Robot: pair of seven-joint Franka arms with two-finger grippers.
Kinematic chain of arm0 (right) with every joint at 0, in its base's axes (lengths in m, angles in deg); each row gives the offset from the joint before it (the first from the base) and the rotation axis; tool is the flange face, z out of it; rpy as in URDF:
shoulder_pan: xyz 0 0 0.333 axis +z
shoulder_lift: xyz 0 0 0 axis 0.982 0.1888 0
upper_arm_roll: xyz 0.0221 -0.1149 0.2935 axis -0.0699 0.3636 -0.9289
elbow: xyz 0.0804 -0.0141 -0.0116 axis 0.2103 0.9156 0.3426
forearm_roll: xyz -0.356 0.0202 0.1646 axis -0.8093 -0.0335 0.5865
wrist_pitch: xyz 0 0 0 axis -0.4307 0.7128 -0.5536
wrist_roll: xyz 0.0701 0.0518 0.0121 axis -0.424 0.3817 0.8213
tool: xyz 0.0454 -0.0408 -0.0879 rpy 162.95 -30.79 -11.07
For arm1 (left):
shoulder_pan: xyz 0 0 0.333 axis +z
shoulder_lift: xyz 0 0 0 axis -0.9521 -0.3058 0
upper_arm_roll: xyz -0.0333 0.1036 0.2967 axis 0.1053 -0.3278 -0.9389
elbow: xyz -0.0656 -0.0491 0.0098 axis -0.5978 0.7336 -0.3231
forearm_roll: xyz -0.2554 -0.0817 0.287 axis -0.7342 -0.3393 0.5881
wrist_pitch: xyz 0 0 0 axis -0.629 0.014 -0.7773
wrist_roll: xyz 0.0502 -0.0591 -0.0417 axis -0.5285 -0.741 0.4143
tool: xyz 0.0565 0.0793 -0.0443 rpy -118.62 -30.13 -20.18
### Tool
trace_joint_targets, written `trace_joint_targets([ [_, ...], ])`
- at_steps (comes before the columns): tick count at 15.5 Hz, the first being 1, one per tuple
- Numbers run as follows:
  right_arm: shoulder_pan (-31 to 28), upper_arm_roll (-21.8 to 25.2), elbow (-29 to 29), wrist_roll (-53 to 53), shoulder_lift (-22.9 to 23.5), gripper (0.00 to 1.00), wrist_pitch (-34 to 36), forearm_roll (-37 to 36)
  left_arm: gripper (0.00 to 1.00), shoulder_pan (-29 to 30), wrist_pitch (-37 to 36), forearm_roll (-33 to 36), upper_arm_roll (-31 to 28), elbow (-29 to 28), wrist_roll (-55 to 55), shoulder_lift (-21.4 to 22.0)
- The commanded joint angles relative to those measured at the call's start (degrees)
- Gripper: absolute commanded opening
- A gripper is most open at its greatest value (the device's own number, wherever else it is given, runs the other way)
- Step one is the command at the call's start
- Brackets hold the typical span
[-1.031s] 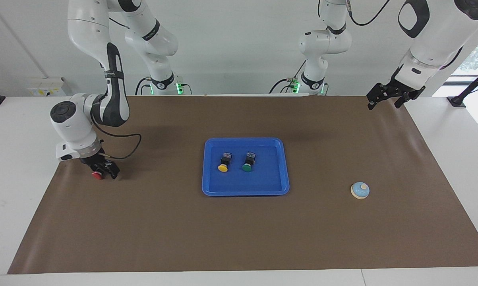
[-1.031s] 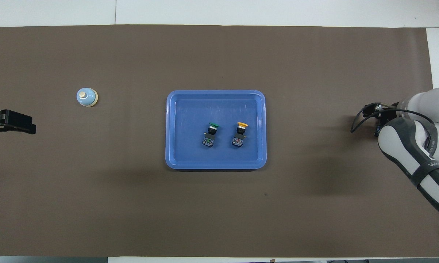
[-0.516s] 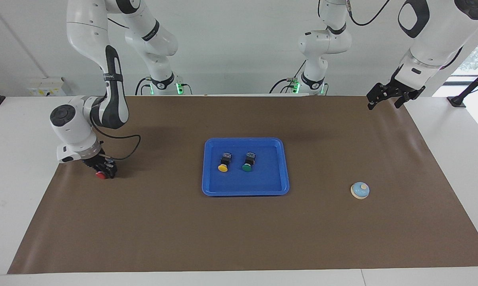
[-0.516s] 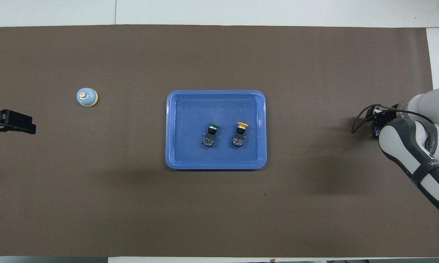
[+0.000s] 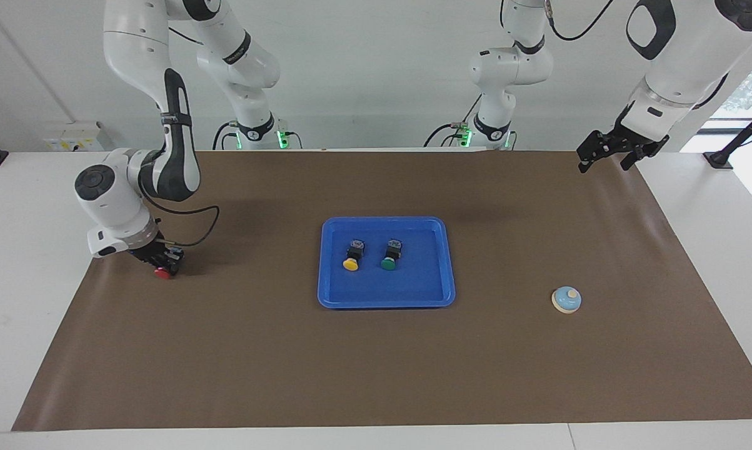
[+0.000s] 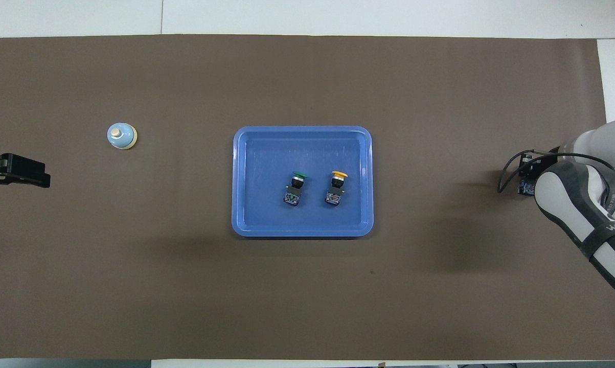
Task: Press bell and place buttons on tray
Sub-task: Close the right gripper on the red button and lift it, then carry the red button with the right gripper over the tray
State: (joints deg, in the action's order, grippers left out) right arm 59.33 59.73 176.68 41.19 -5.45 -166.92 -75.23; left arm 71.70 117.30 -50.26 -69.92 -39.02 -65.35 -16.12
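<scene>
Facing view shows two of the three small push-button switches with dark boxy bodies already lying inside the shallow bright-blue plastic rectangular tray (image 5: 446, 262): the yellow-capped button (image 5: 351, 263) and the green-capped button (image 5: 389, 263), side by side near its middle. The red-capped button (image 5: 162, 272) is well apart from the tray, toward the right arm's end of the brown-covered counter (image 5: 376, 369), where the right gripper (image 5: 161, 262) is closed around it, low at the counter surface. By my reading this last button is grasped but not yet carried over. The small light-blue dome bell with a cream knob (image 5: 566, 299) stands alone toward the left arm's end; whether it has been pressed cannot be told. The left gripper (image 5: 613, 149) waits open above the counter's corner.
</scene>
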Motion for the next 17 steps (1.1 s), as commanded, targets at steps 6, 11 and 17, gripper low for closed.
trace_joint_targets([
  [6,15.53,-0.56,-16.76,-12.17,-0.47,0.00,18.87,4.72,1.00,0.05,-0.02,-0.84,-0.17,-0.71,-0.08,0.90],
  [11,29.78,-0.56,-20.55,-24.39,0.50,0.00,19.50,10.40,1.00,0.05,-0.02,-0.84,-0.17,-0.71,-0.08,0.90],
  [17,43.14,-0.38,-29.68,-35.48,7.87,0.00,18.98,12.37,1.00,0.05,-0.02,-0.84,-0.17,-0.54,-0.08,0.90],
])
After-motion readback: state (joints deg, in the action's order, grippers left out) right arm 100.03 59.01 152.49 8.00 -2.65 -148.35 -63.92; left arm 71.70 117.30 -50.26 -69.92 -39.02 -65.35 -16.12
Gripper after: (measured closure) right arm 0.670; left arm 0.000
